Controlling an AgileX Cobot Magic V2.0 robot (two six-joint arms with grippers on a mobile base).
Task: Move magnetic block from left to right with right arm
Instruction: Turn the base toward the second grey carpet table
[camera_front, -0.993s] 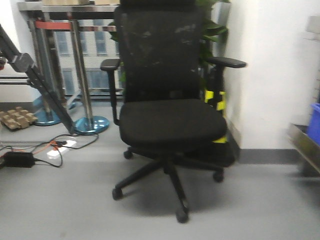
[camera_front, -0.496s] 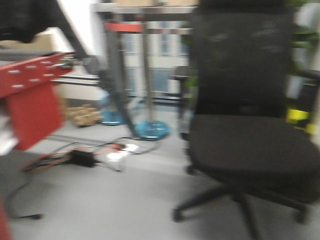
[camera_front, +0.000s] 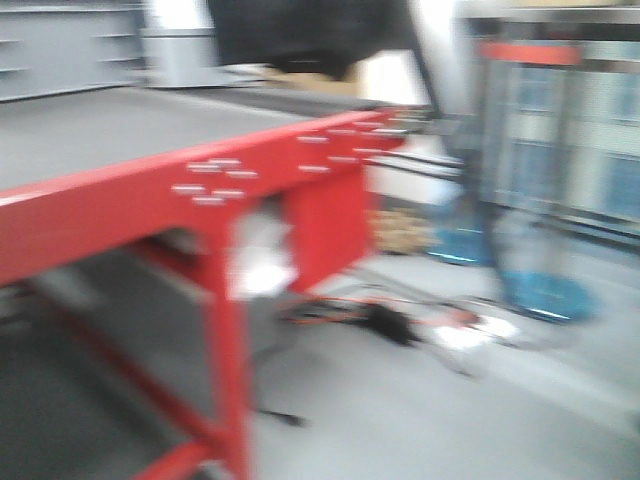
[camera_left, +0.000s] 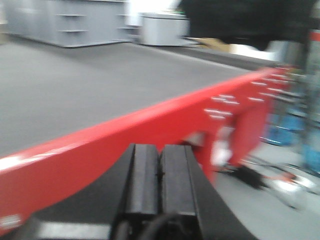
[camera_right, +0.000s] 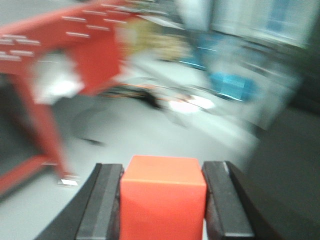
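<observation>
Squarely clamped, the magnetic block (camera_right: 163, 197) sits between the black pads of the right gripper (camera_right: 164, 200), above grey floor (camera_right: 140, 132).
A smooth matte red cube, pinched on opposite flat faces, probably for carrying rightward. The left gripper (camera_left: 160, 172) is pressed closed and empty beside the red metal table (camera_front: 150, 205). Everything is blurred.

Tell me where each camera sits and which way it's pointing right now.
Front view: near table height, facing the red table and cables beyond; no gripper shows.
Left wrist: behind the shut left gripper, looking across the table.
Right wrist: behind the right gripper, shut on the block, facing the floor.
All three share the table, blurred.
</observation>
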